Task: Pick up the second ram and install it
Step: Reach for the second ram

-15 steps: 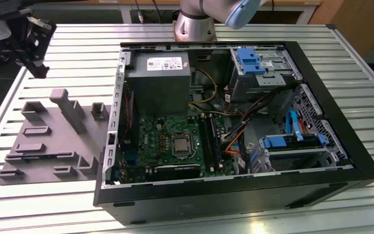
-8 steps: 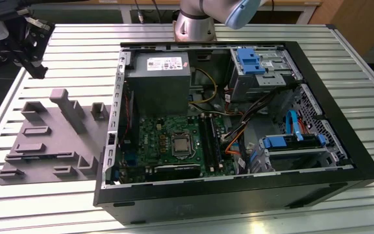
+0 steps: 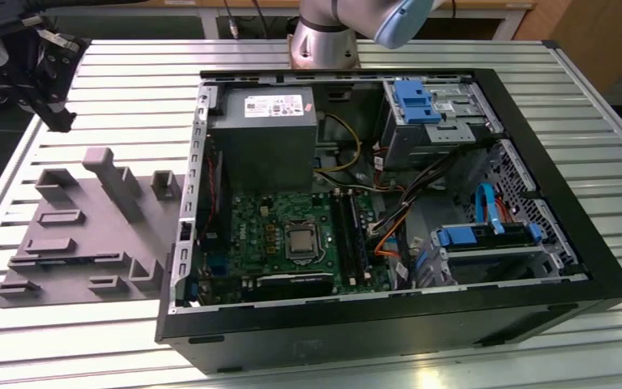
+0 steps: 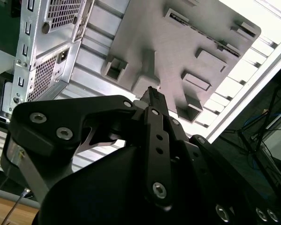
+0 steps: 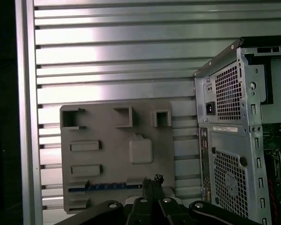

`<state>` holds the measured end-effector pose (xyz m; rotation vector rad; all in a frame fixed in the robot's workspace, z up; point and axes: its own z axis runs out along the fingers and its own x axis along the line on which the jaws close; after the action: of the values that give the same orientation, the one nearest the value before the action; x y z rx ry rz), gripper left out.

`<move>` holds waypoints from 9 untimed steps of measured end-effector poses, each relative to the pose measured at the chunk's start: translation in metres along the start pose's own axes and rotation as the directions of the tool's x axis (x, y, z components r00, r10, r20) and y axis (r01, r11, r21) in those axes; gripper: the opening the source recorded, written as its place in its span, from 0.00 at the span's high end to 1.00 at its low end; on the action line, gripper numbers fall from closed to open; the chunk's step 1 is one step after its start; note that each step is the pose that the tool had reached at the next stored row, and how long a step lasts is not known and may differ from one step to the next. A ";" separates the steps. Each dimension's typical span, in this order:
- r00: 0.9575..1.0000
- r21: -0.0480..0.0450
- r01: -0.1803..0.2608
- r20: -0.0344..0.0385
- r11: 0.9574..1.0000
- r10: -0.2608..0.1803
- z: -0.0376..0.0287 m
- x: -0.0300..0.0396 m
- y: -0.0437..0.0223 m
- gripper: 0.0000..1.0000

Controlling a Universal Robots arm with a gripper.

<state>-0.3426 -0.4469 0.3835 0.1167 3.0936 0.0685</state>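
We find bare slats of the table all round the grey holder tray, the widest free stretch lying past the tray's far end in the exterior view. On the exterior view's right the tray sits just beside the rear panel of the open computer case; the first wrist view shows a slim gap of slats between them. On the opposite side the table's edge rail runs near the tray, with darkness past it.

The arm's base stands at the table's far side, behind the case. The gripper hangs in the air towards the table's far corner on the exterior view's left, fingers pointing downward. In both wrist views we see the fingers drawn together at the tips with nothing between them, the gripper raised above the tray.

The second ram sits in a long groove along one edge of the tray, a thin dark strip touched with blue. Its long axis runs parallel to the slats, one end towards the rear panel, the other towards the edge rail. The gripper does not touch it. The green motherboard lies flat inside the case.
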 end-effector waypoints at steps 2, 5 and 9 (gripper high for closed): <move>1.000 0.000 0.000 0.000 1.000 0.000 0.0000 0.0009 -0.0003 0.89; 1.000 0.000 0.000 0.000 1.000 0.000 0.0000 0.0022 -0.0008 0.89; 1.000 0.000 0.000 0.000 1.000 0.000 -0.0001 0.0037 -0.0014 0.89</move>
<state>-0.3463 -0.4481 0.3834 0.1166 3.0936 0.0686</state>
